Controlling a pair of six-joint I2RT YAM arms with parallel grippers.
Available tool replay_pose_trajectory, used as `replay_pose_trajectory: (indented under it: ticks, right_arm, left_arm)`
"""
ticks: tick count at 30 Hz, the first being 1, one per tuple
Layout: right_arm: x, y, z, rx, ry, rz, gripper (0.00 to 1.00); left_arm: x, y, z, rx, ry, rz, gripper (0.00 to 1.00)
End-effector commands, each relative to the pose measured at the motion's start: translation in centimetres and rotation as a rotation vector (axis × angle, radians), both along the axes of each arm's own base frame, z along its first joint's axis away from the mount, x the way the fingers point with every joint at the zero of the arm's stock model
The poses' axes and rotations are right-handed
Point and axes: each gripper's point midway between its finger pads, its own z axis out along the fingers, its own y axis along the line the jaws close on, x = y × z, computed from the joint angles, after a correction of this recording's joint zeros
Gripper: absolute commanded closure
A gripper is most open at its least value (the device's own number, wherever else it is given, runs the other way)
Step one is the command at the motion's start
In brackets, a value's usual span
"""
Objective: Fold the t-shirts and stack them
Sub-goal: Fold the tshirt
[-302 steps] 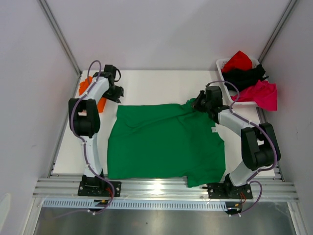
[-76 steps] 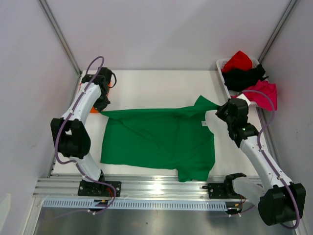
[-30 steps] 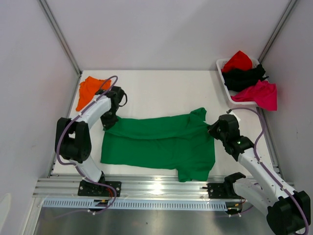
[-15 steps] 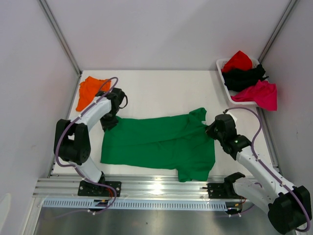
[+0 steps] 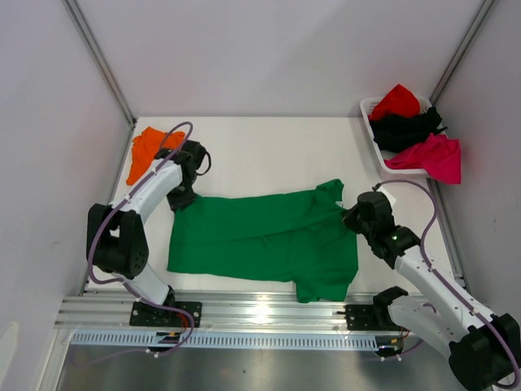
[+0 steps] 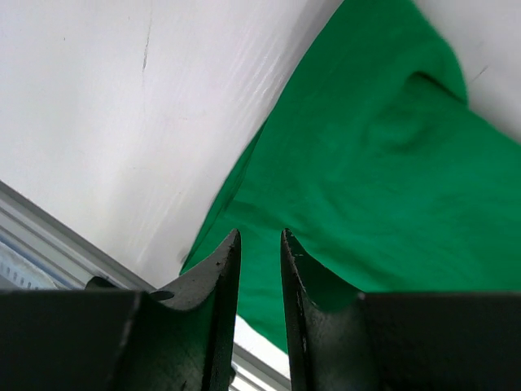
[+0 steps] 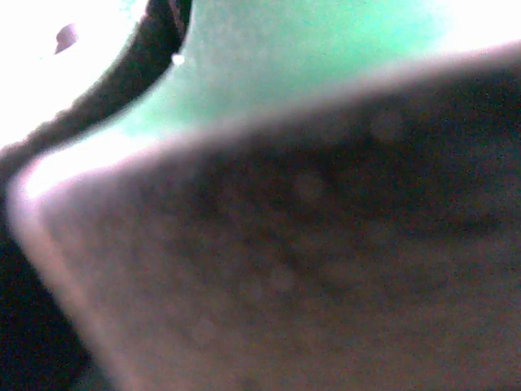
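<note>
Folding seems half done: green shirt (image 5: 264, 236) lies flat on the table (image 5: 269, 155), left gripper (image 6: 260, 236) slightly parted and empty above its far left corner, right gripper (image 5: 352, 218) closed at its right edge, likely holding the cloth.

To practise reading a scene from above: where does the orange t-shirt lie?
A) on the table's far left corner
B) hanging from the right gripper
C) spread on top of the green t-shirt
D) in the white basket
A: the orange t-shirt lies on the table at its far left corner, beyond the left end of the green t-shirt.
</note>
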Motion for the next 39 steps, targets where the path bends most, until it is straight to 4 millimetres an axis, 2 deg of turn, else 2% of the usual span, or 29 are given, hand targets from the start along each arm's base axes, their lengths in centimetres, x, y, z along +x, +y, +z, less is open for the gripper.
replay_pose_trajectory:
  ticks: [1,10,12,13,14,17,20,26,29,34,35,37,39]
  right_arm:
    - [-0.2,-0.5,1.5,0.018,-0.027,-0.046,1.0]
    - [-2.5,-0.6,-1.1,0.074,0.044,-0.105,1.0]
    - [-2.7,-0.7,-1.5,0.076,0.056,-0.118,0.85]
    - [-2.8,-0.7,-1.6,0.07,0.06,-0.122,0.79]
    - [-2.8,-0.8,-1.5,0.066,0.063,-0.131,0.71]
    - [-2.8,-1.2,-1.2,0.056,0.06,-0.169,0.57]
    - [-2.6,-1.0,-0.6,0.059,0.042,-0.175,0.54]
    - [-2.1,-0.4,-0.5,0.038,0.029,-0.168,0.55]
    - [-1.5,0.6,0.0,0.061,-0.005,-0.142,0.55]
    - [1.6,3.3,2.9,0.054,-0.2,0.01,0.56]
    - [2.5,3.9,4.1,0.052,-0.257,0.037,0.56]
    - [3.4,4.6,4.3,0.03,-0.282,0.065,0.56]
    - [4.8,5.6,5.4,0.023,-0.351,0.096,0.56]
  left_arm:
    - [1.7,-0.7,2.6,-0.026,-0.11,0.004,0.71]
    - [2.0,-1.0,2.0,-0.038,-0.086,-0.016,0.69]
    - [2.0,-1.1,1.9,-0.039,-0.082,-0.022,0.69]
    - [2.0,-1.0,1.7,-0.038,-0.08,-0.023,0.62]
    - [2.0,-1.0,1.7,-0.038,-0.08,-0.025,0.61]
    - [2.0,-1.1,1.6,-0.042,-0.077,-0.028,0.6]
    - [2.0,-1.3,1.1,-0.048,-0.067,-0.033,0.6]
    - [2.1,-1.5,0.3,-0.054,-0.049,-0.044,0.6]
    - [2.2,-1.6,0.3,-0.064,-0.055,-0.046,0.6]
    - [2.6,-2.6,0.2,-0.12,-0.087,-0.055,0.6]
    - [2.7,-3.1,0.2,-0.148,-0.105,-0.06,0.6]
    - [2.8,-3.4,0.3,-0.165,-0.118,-0.064,0.6]
    - [2.8,-3.3,0.5,-0.162,-0.12,-0.065,0.6]
